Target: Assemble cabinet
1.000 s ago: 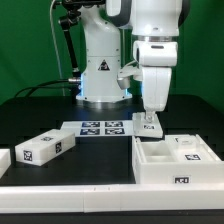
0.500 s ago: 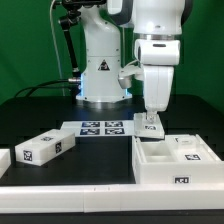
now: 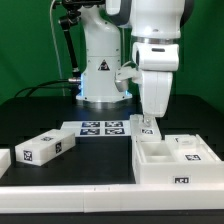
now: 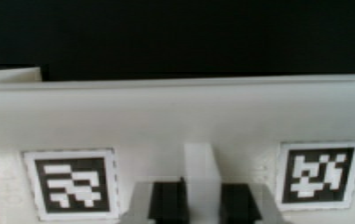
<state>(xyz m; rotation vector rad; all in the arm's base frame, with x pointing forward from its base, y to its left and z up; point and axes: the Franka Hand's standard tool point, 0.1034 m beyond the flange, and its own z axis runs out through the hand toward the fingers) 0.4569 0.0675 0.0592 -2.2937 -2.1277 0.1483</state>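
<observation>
Right now the cabinet [image 3: 157,172] sits in the lower right of the exterior view. It is a white box, partly open on top, and a low wall splits it into parts. A white panel [image 3: 188,148] with a handle and tags covers the right part.

The gripper [image 3: 147,118] hangs at the cabinet's back edge. In the wrist view its fingers [image 4: 165,203] are close together, with a thin white ridge between them. They squeeze it.

A loose white block [image 3: 45,147] lies on the black table [image 3: 100,158] at lower left. The marker board [image 3: 100,127] lies flat in the middle.
</observation>
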